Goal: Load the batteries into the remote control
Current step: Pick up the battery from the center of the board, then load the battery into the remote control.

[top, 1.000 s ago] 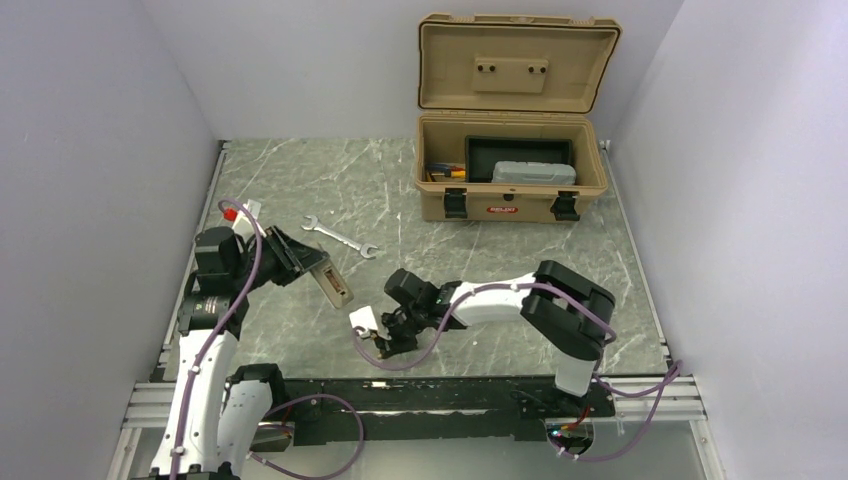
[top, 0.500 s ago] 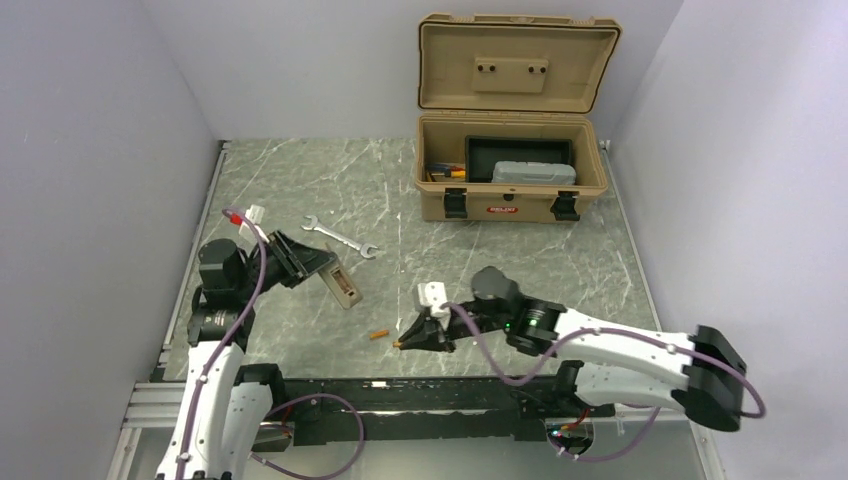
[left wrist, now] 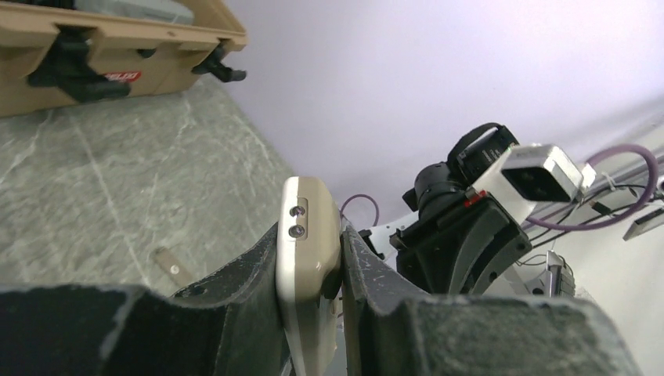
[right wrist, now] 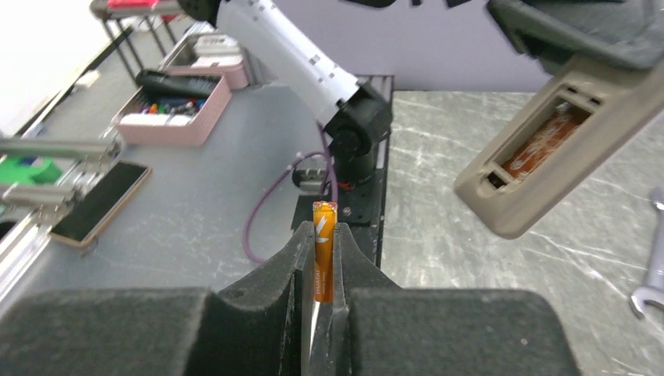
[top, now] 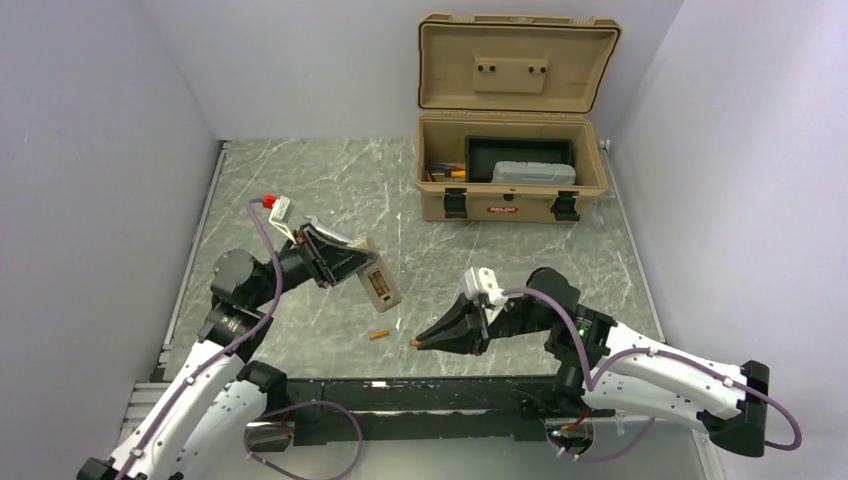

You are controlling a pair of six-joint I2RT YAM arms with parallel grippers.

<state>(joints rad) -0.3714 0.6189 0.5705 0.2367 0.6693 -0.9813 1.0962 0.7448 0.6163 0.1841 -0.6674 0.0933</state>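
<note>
My left gripper (top: pixel 355 265) is shut on the remote control (top: pixel 378 285) and holds it above the table at centre left, gripping it by its sides (left wrist: pixel 307 251). In the right wrist view the remote's (right wrist: pixel 548 157) grey-tan back faces me with its battery bay (right wrist: pixel 540 149) open and orange-brown inside. My right gripper (top: pixel 425 338) is shut on one orange battery (right wrist: pixel 323 258), whose tip pokes out past the fingertips, just right of and below the remote. A second battery (top: pixel 378 334) lies on the table under the remote.
An open tan toolbox (top: pixel 510 190) stands at the back right of the marble table (top: pixel 300 180). A silver wrench (right wrist: pixel 650 282) lies near the remote, mostly hidden by my left arm from above. Grey walls close in both sides.
The left arm has raised the remote and carried it right, toward the centre. The right arm swung round, took one battery off the table and now holds it raised near the remote.
</note>
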